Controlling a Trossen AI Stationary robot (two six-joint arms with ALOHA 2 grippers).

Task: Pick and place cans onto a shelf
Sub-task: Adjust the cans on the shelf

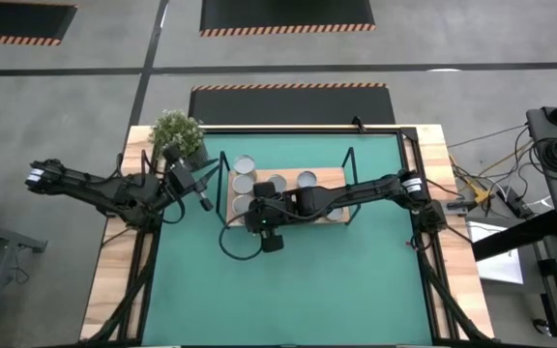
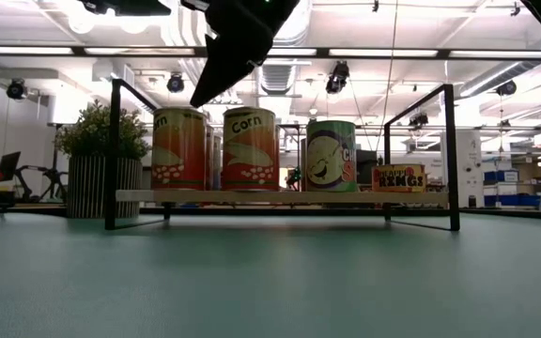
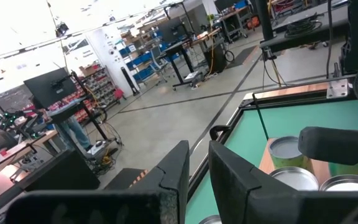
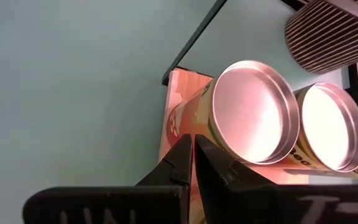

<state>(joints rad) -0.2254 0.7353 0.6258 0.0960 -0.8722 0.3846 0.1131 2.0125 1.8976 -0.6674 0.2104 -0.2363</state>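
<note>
The shelf (image 1: 329, 178) is a light wooden board in a black wire frame on the green mat; it also shows in the low view (image 2: 280, 197). Several cans (image 1: 245, 166) stand upright on it, among them two Corn cans (image 2: 250, 148) and a green can (image 2: 331, 155). My right gripper (image 1: 259, 218) hangs shut and empty just above and in front of the shelf's near-left cans (image 4: 247, 112); its tip shows in the low view (image 2: 203, 97). My left gripper (image 1: 204, 199) hovers left of the shelf, its fingers (image 3: 179, 168) close together and empty.
A potted plant (image 1: 177, 135) stands at the far left of the mat, beside the shelf's left end (image 2: 101, 160). A flat yellow tin (image 2: 398, 177) lies on the shelf's right part. The black upright posts (image 2: 114, 155) rise at the shelf's corners. Bare green mat (image 1: 288, 290) lies toward the near edge.
</note>
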